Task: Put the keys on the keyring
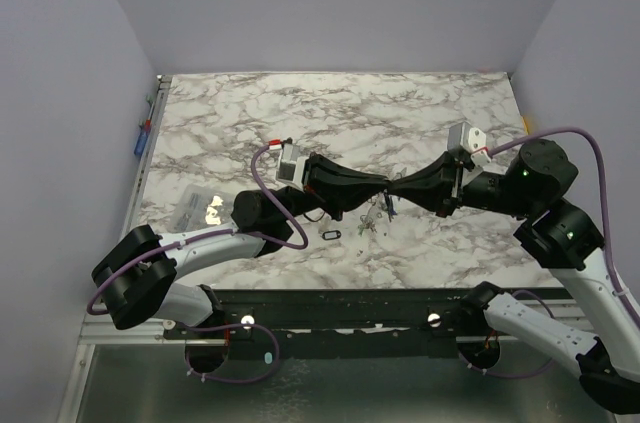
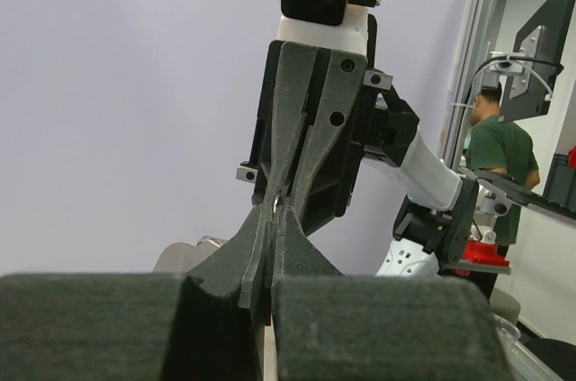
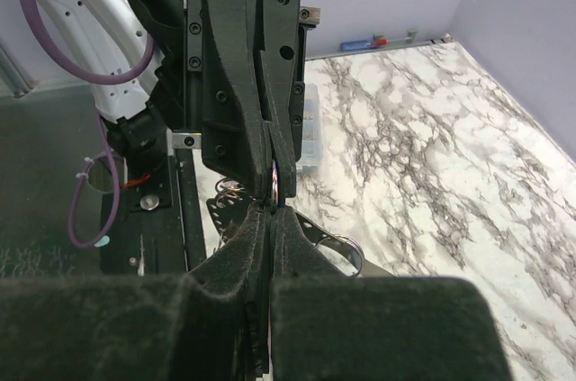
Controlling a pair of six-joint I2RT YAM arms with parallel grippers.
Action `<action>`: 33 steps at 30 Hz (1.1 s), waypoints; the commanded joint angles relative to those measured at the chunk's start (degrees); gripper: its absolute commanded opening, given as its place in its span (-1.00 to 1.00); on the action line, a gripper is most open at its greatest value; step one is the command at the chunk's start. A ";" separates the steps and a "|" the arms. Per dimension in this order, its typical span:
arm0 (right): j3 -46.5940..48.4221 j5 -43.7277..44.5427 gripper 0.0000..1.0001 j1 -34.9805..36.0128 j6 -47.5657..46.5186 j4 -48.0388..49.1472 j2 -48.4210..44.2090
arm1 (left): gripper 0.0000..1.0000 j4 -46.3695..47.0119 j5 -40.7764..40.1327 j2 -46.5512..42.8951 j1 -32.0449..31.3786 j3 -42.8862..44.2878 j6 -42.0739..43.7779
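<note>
My left gripper [image 1: 383, 186] and right gripper [image 1: 398, 186] meet tip to tip above the middle of the table, both shut. In the right wrist view a thin shiny edge of the keyring [image 3: 274, 181] shows between the left fingers [image 3: 286, 165]. My right gripper [image 3: 273, 210] presses against it, and I cannot see anything between its own pads. Wire loops [image 3: 347, 251] and dark perforated pieces [image 3: 220, 212] show below the tips. The keys [image 1: 375, 213] are a small cluster under the junction; I cannot tell whether they hang or lie on the table. In the left wrist view my left gripper [image 2: 277, 212] is shut.
A small black oval ring [image 1: 332, 234] lies on the marble table [image 1: 300, 113] in front of the left gripper. A clear plastic box [image 1: 198, 206] lies at the left edge. The clear box [image 3: 310, 133] shows behind the left gripper. Purple walls enclose the table.
</note>
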 commanded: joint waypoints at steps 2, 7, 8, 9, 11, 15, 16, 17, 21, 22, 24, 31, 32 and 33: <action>0.10 -1.01 -0.98 0.10 -1.41 -0.20 -0.13 | -1.00 17.55 0.74 -0.62 -0.15 -0.10 -0.11; 0.73 -1.01 -0.98 0.04 -2.21 -1.25 0.01 | -0.79 16.08 0.48 -2.04 -0.14 -2.55 1.17; 0.82 -1.18 -0.98 0.09 -2.38 -1.47 0.14 | -0.72 15.50 0.48 -2.39 -0.14 -2.86 1.52; 0.91 -1.32 -0.98 0.10 -2.53 -1.76 0.21 | -0.64 14.97 0.53 -2.63 -0.17 -3.13 1.79; 1.09 -1.63 -0.98 0.11 -2.74 -2.19 0.48 | -0.50 13.99 0.64 -3.24 -0.20 -3.45 2.32; 1.51 -1.78 -0.98 0.08 -3.31 -3.19 0.85 | -0.26 10.86 0.90 -4.75 -0.14 -4.01 3.75; 1.65 -1.78 -0.98 0.11 -3.44 -3.48 0.88 | -0.23 9.69 0.94 -5.33 -0.21 -4.30 4.26; 1.73 -1.78 -0.98 0.11 -3.59 -3.71 0.88 | -0.21 8.49 1.06 -5.92 -0.15 -4.50 4.81; 2.69 -1.77 -0.98 0.11 -4.58 -5.93 1.53 | -0.05 1.93 2.04 -8.92 -0.15 -5.35 7.70; 3.21 -1.78 -0.98 0.09 -5.14 -7.04 2.03 | -0.01 -0.57 2.18 -10.15 -0.22 -5.62 9.19; 4.49 -2.24 -0.98 0.10 -6.28 -9.67 2.94 | 0.05 -9.03 2.74 -13.42 -0.15 -5.36 13.34; 10.44 0.79 -0.98 0.11 -8.50 -21.36 6.61 | 0.12 -47.89 4.55 -25.05 -0.14 1.22 32.50; 11.41 1.90 -0.98 0.11 -8.18 -22.84 7.07 | 0.13 -53.46 4.26 -26.05 -0.17 2.75 34.95; 12.17 2.93 -0.98 0.11 -7.64 -24.20 7.46 | 0.13 -59.63 3.71 -26.83 -0.19 4.54 38.04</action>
